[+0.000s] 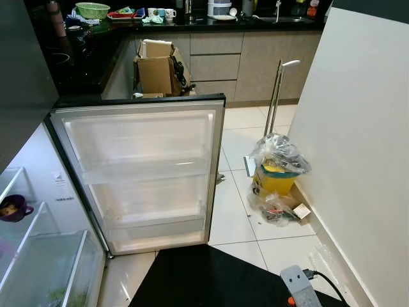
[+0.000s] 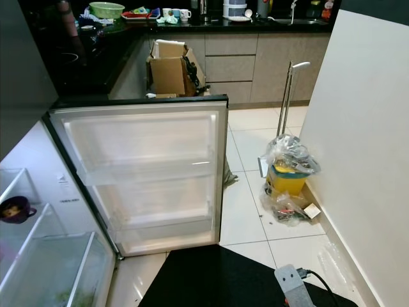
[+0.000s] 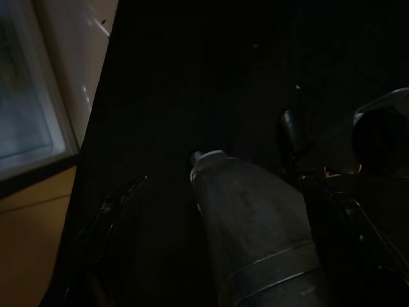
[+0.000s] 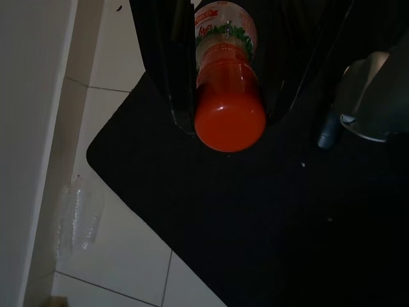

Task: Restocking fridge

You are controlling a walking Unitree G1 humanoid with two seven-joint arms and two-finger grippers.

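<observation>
Fridge door [image 1: 144,173] open; fingers grip bottle [image 4: 229,105].

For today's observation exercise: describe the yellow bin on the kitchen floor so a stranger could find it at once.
Start at the open fridge door and look across the tiled floor to the white wall. At its foot stands the yellow bin, draped in crumpled clear plastic, with a metal-handled tool upright behind it.

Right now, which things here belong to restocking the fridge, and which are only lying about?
For the job:
- fridge door, open, shelves bare
- fridge drawer
- orange bottle, between the right gripper fingers
- grey bottle, by the left gripper

Lying about:
- yellow bucket under plastic
- cardboard box
- green basket
- purple cup inside the fridge
</observation>
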